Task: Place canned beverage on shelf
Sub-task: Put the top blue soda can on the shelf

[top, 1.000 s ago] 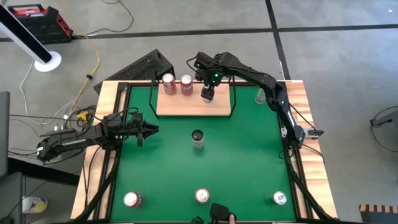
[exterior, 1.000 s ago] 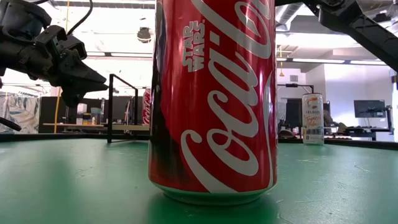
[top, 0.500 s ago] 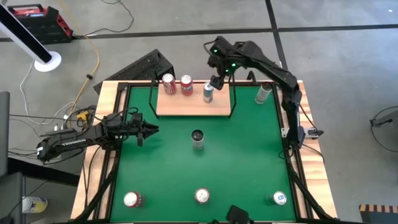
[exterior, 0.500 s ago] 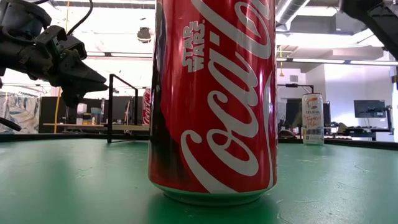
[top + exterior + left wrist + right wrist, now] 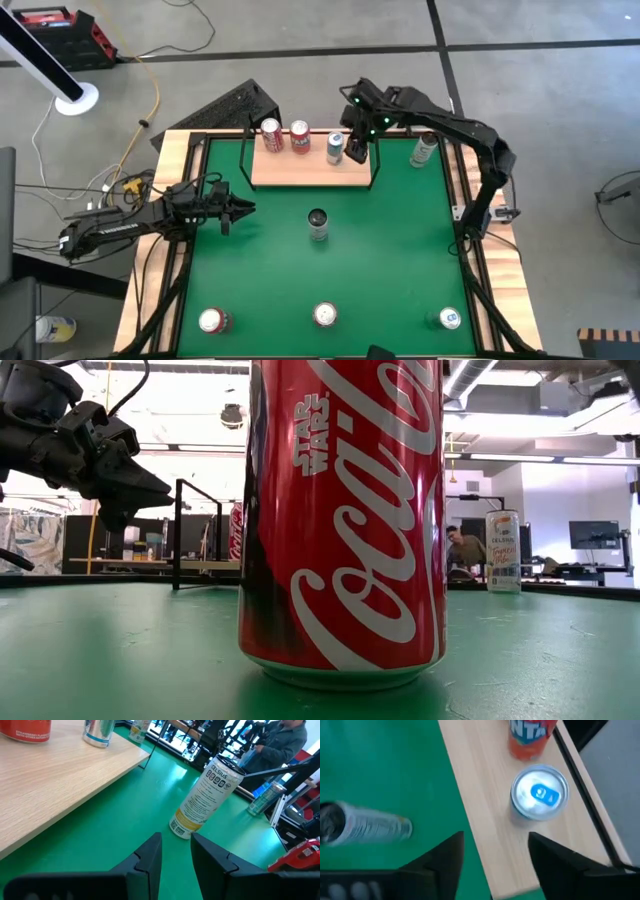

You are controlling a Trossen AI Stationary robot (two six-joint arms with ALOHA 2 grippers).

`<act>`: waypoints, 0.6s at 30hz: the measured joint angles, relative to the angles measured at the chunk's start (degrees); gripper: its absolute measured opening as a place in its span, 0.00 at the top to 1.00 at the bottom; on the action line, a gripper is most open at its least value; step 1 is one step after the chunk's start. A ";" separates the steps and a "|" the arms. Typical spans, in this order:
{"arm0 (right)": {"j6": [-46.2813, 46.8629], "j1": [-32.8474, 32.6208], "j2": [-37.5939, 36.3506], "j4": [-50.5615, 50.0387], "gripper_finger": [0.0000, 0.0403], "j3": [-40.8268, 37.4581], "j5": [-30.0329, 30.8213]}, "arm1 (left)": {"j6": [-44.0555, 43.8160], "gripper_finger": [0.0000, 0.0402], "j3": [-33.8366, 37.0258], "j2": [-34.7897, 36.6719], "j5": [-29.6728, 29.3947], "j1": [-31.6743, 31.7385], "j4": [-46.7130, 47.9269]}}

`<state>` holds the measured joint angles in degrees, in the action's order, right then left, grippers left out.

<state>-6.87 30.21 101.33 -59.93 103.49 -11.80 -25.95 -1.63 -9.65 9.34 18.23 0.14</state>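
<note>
From above, the shelf (image 5: 310, 168) lies at the table's (image 5: 400, 260) far edge, and the silver can (image 5: 335, 147) stands upright near its right end, beside two red cans (image 5: 285, 136). The right gripper (image 5: 358, 149) hovers just beside the silver can, released and empty. At table level, the left gripper (image 5: 135, 485) hangs near the left edge behind a large red cola can (image 5: 340, 520). Its wrist view shows its fingers (image 5: 150, 857) a narrow gap apart, grasping nothing. The right wrist view shows spread fingers (image 5: 445, 860) above the silver can.
</note>
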 joint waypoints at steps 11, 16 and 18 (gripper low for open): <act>-0.48 0.80 0.90 6.37 0.95 -9.85 -2.51 | 0.00 0.78 0.00 0.00 -0.26 0.01 0.04; -0.81 0.82 4.29 9.37 0.92 -9.85 -2.48 | 0.02 0.78 0.00 0.00 -0.60 -0.01 0.07; -0.79 1.04 5.15 9.15 0.92 -9.85 -2.42 | 0.00 0.78 0.00 0.00 -0.66 0.01 0.11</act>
<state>-7.66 31.24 106.48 -50.78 93.65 -14.22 -25.96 -1.63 -9.65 8.69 18.24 0.25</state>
